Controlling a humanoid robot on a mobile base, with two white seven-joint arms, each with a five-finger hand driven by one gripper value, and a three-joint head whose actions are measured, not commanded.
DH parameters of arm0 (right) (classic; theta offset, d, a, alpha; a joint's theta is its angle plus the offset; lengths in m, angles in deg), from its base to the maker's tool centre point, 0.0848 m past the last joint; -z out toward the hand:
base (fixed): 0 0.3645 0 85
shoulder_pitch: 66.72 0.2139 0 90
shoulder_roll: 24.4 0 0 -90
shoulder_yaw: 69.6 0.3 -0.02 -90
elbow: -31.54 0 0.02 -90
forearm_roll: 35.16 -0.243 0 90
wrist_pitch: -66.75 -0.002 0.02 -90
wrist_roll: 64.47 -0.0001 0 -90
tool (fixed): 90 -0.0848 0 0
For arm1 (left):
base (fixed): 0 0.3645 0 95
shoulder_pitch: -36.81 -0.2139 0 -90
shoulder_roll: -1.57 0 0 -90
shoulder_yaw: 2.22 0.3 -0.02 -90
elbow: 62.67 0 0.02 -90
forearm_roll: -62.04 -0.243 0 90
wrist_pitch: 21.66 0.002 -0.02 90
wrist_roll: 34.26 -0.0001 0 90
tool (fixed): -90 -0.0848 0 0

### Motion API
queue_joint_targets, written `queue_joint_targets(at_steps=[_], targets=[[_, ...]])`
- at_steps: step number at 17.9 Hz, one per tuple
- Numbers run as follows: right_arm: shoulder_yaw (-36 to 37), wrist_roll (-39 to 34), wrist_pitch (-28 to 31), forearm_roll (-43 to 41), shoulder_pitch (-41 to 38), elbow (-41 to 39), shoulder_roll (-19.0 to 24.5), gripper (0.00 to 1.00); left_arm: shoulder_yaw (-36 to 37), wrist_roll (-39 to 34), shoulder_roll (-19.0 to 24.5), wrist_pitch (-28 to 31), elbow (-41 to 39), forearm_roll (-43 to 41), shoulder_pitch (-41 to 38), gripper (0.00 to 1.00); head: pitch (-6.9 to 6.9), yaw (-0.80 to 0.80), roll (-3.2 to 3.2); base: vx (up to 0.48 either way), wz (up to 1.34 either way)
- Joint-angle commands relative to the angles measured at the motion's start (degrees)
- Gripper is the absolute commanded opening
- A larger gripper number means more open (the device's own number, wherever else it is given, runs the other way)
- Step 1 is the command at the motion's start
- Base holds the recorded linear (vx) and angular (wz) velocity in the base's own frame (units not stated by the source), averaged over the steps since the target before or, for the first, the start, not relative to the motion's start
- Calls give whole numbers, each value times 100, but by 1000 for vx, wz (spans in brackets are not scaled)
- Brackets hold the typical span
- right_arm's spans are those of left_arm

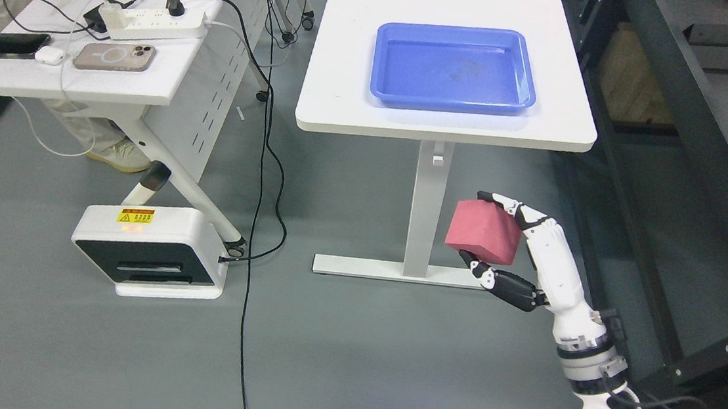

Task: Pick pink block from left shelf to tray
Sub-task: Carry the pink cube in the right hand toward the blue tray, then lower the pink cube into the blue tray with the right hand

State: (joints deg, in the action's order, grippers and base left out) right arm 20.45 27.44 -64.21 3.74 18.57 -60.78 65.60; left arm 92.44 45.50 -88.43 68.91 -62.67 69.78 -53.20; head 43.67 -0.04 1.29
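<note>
- The right arm [593,376] comes in from the lower right corner, its white wrist segments and black cabling rising toward the middle of the picture.
- The right hand [530,258] is clenched around the pink block [483,231]: upper fingers [512,207] hook over the block's top edge, and a lower digit presses on its underside.
- The pink block hangs in the air above the grey floor [350,361], in front of the white table's pedestal leg [426,210] and below the level of the tabletop.
- On the floor to the left stands a white and black box-shaped device [149,251] bearing a yellow warning label, with a black cable [256,234] running past it.
- Farther off, the white table [360,99] carries the blue tray [386,61], which sits near the table's front edge and holds nothing.
- The block is well apart from the tray, lower and nearer to the camera.
- At the left, a second white table [19,79] carries a phone [115,56] lying flat, a white earbud case [49,56] just beside it, a dark flat item at the edge, and a white power strip [156,23] with plugs in it.
- Under that table a light shoe [121,155] shows.
- A dark shelf frame [691,160] runs along the right side.
</note>
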Motion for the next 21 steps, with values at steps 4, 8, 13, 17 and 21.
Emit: queue_joint_targets(at_steps=[4, 8, 13, 17, 21], targets=[[-208, -7, -25, 13, 5, 3, -100, 6, 0, -4, 100, -4, -101, 0, 176, 100, 0, 0, 0, 281, -2], [-226, -7, -34, 13, -3, 12, -100, 6, 0, -4, 100, -4, -101, 0, 167, 100, 0, 0, 0, 312, 25], [-313, -33, -34, 30, 23, 47, -100, 6, 0, -4, 100, -4, -101, 0, 167, 100, 0, 0, 0, 295, 23], [-419, -138, 53, 355, 49, 56, -100, 6, 0, -4, 100, -4, -101, 0, 167, 100, 0, 0, 0, 283, -7], [-550, -314, 334, 776, 84, 47, -100, 6, 0, -4, 100, -4, -101, 0, 167, 100, 0, 0, 0, 280, -53]])
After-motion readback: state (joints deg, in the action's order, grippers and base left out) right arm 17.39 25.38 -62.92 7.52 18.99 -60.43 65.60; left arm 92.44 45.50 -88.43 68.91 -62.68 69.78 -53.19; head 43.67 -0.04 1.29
